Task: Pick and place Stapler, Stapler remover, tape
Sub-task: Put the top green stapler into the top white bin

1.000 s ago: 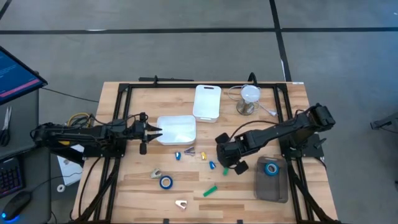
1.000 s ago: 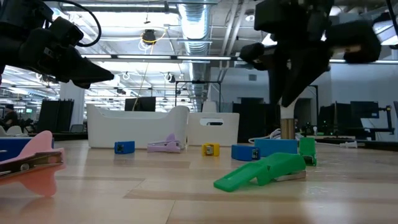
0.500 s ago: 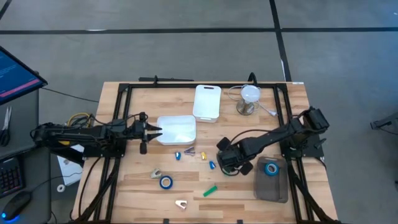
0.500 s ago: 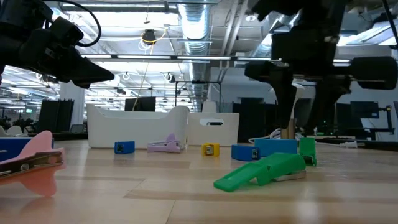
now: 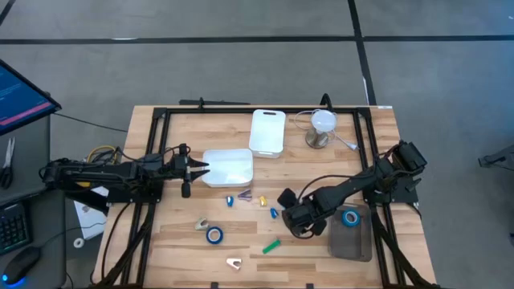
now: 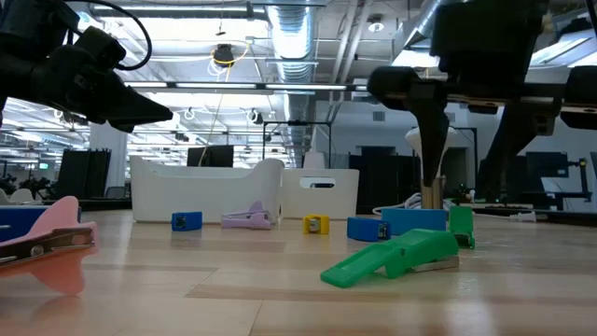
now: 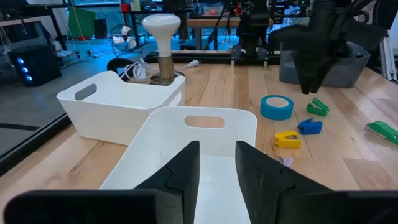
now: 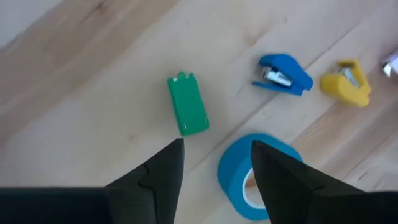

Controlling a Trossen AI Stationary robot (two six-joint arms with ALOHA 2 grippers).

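Right gripper: jaws spread, hovering above a blue tape roll near the worktop's middle, beside a green clip. Advice: centre over the ring before descending; avoid the clip. Left gripper: part-open, empty, over the white tub.

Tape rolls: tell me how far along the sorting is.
Done: one tape roll lies in the grey tray. In hand: the right gripper hangs open over a second roll, holding nothing yet. Left: a third roll and the green stapler lie on the table. The left gripper waits open by the white tub.
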